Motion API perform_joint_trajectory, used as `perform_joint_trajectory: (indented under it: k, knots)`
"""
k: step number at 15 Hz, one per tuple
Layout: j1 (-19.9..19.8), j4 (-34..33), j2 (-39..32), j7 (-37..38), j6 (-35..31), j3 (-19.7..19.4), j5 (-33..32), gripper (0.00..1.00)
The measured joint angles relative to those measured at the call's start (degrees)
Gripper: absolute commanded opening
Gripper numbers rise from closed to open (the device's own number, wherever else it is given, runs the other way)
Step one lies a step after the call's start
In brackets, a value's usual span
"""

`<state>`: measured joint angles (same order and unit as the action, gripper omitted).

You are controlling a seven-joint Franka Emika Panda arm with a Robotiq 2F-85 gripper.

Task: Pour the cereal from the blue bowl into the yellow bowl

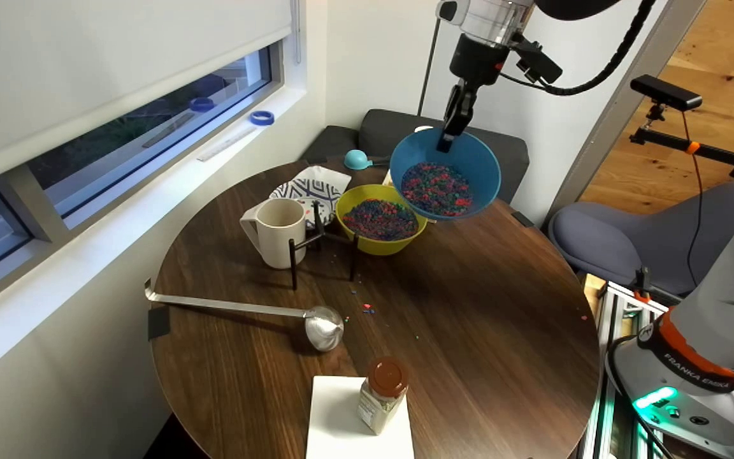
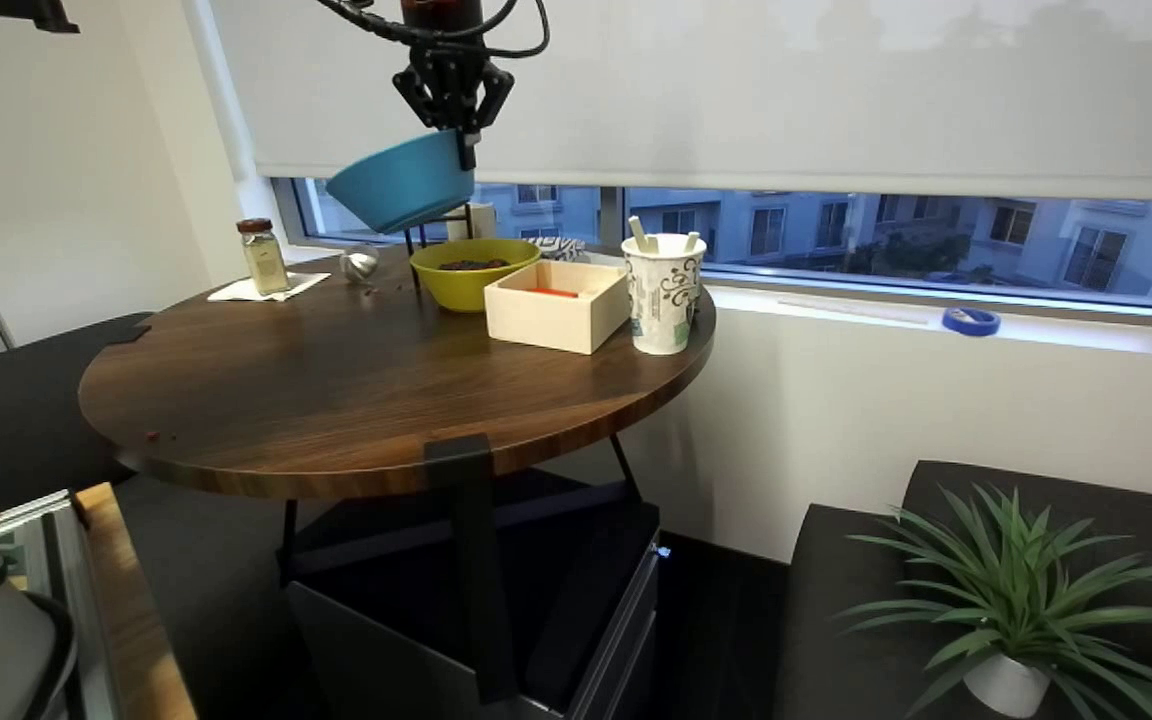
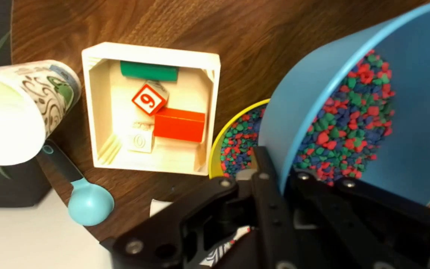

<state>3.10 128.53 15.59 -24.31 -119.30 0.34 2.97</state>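
The blue bowl [image 1: 487,169] is held in the air by its rim, tilted, above and beside the yellow bowl [image 1: 376,247]. It also shows in an exterior view [image 2: 401,185] and in the wrist view [image 3: 304,74]. A mass of red, green and blue cereal bits [image 1: 437,188] lies inside the blue bowl. The yellow bowl stands upright on the table and also holds cereal [image 1: 380,220]; it is partly hidden by the blue bowl in the wrist view [image 3: 215,158]. My gripper [image 3: 274,170] is shut on the blue bowl's rim, one finger outside and one inside.
A white mug [image 1: 281,233] and black stand [image 1: 325,237] are beside the yellow bowl. A wooden box [image 2: 546,318] and paper cup [image 2: 661,300] stand close by. A patterned dish [image 1: 313,185], ladle [image 1: 323,328], spice jar [image 1: 383,395] and light-blue scoop [image 3: 90,203] are around.
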Motion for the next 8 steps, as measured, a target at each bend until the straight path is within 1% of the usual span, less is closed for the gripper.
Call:
perform_joint_trajectory:
  k: [4, 8]
  knots:
    - [0.04, -5.36, -4.43, 5.06, -0.95, 2.32, -7.87, 0.01]
    - [0.04, -9.05, -7.15, 9.40, -0.97, 3.57, -16.25, 0.01]
